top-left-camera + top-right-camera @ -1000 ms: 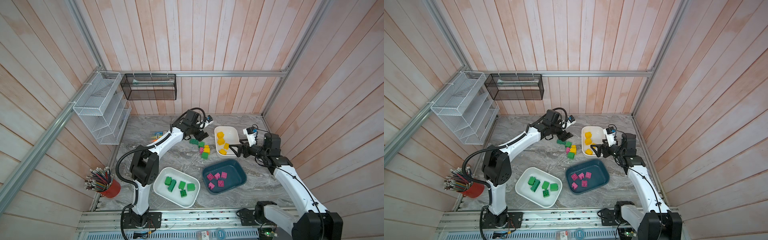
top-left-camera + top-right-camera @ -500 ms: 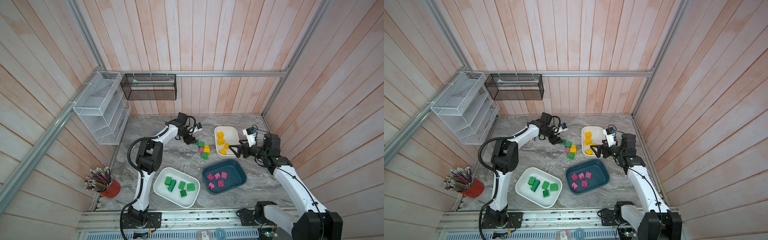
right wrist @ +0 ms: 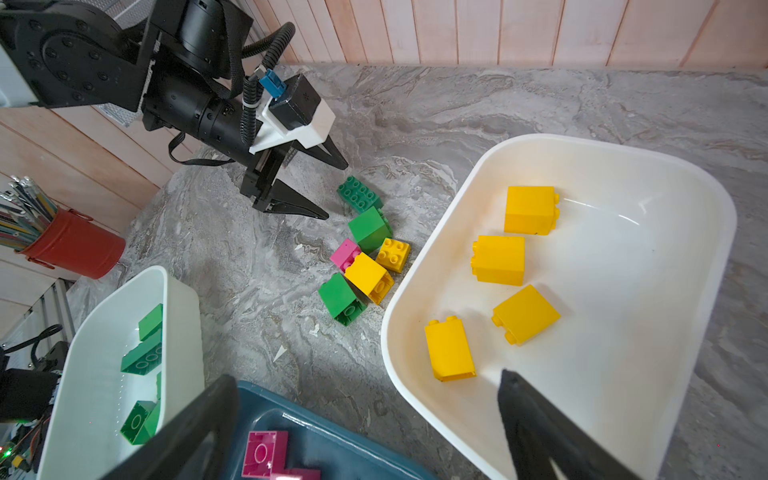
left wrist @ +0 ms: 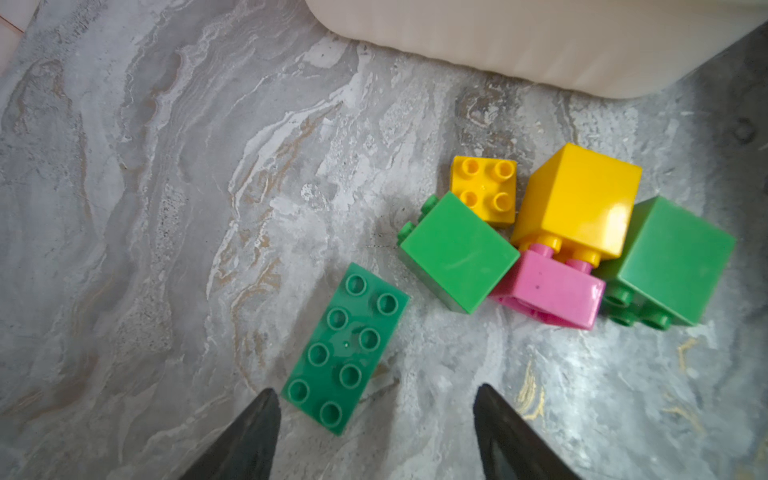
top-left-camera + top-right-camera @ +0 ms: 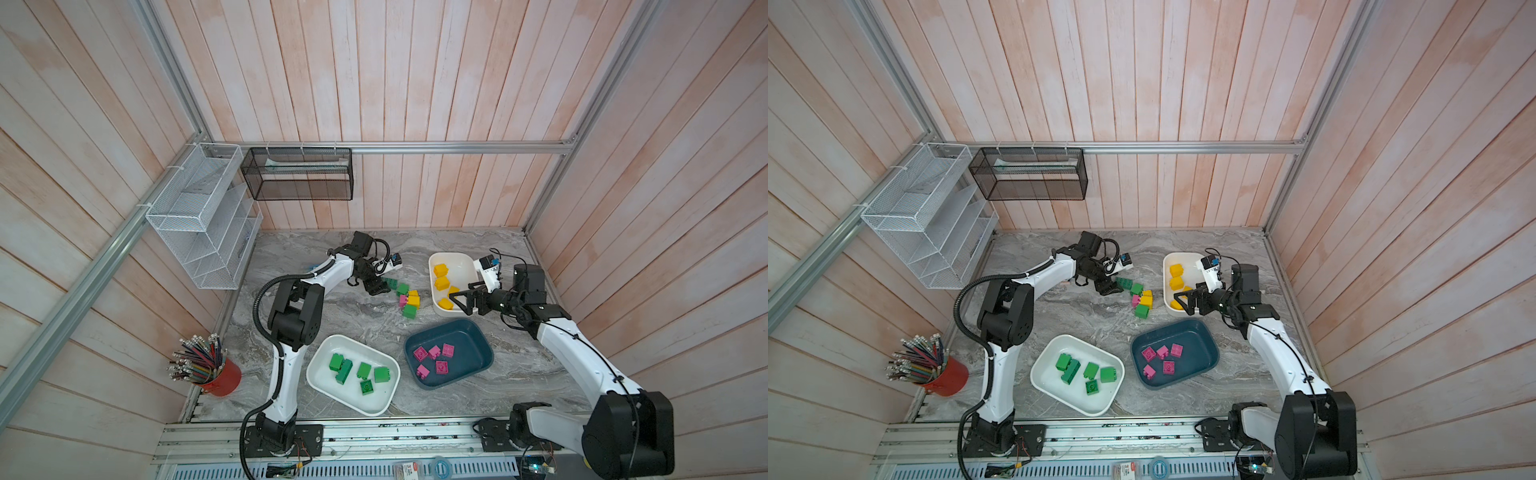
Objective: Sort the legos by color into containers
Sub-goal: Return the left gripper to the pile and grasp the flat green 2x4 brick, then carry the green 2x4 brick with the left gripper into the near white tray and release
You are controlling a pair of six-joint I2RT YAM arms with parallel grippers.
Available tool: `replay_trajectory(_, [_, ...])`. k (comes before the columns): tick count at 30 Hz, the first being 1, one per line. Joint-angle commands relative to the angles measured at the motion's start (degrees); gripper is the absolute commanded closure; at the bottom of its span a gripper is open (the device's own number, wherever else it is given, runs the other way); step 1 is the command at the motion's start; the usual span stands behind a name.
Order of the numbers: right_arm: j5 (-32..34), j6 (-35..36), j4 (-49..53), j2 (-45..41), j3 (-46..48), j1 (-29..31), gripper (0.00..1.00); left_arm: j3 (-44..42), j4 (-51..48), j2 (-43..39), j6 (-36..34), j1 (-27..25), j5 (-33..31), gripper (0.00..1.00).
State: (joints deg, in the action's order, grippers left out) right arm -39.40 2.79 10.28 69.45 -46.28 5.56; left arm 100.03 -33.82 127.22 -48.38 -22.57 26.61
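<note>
The legos (image 5: 364,370) nearest you are five green bricks lying in the near white tub (image 5: 376,401). Just right of it, the dark teal tub (image 5: 471,347) holds five pink bricks (image 5: 441,367). Off to your left, a red cup (image 5: 222,379) of pencils stands at the table edge.

Farther out, six pieces sit loose on the marble table (image 5: 365,324). One is a long green brick (image 4: 346,349) lying studs up. Beside it is a tight cluster (image 3: 365,270) of two green cubes, two yellow and one pink, all touching.

Your left gripper (image 4: 376,390) is low over the table with its jaws apart and nothing in them. The near end of the long green brick lies between the fingertips, close to one finger; you cannot tell whether it touches.

Right of the cluster, the far white tub (image 5: 459,264) holds four yellow bricks (image 3: 498,259). Your right gripper (image 3: 365,378) hangs over that tub's near end, jaws spread wide and empty.

Beyond, a black wire basket (image 5: 297,174) hangs on the back wall and a white wire rack (image 5: 199,224) on the left wall.
</note>
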Motion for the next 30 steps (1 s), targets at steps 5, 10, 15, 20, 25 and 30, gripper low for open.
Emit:
replay_trajectory(5, [-0.6, 2.5, 0.72, 2.43, -4.46, 1.04, 0.02, 6.28, -0.82, 5.21, -3.5, 0.73, 1.41, 0.25])
replay_trajectory(10, [-0.81, 2.64, 0.84, 2.48, -4.78, 1.03, 0.02, 7.6, -1.77, 6.78, -5.22, 0.68, 1.78, 0.25])
replay_trajectory(15, [-0.74, 2.49, 0.92, 2.06, -4.21, 1.03, 0.02, 11.59, -5.6, 10.15, -6.63, 0.68, 1.41, 0.27])
replay_trajectory(20, [0.01, 2.76, 1.65, 1.5, -4.17, 1.03, 0.02, 13.39, -6.26, 11.99, -7.29, 0.68, 2.01, 0.31])
replay_trajectory(25, [0.02, 2.81, 1.83, 1.75, -4.3, 1.05, 0.02, 15.92, -8.18, 14.12, -8.02, 0.16, 2.4, 0.36])
replay_trajectory(30, [0.11, 2.87, 1.85, 1.65, -4.08, 1.03, 0.02, 18.18, -10.9, 15.33, -8.62, -0.02, 2.62, 0.51])
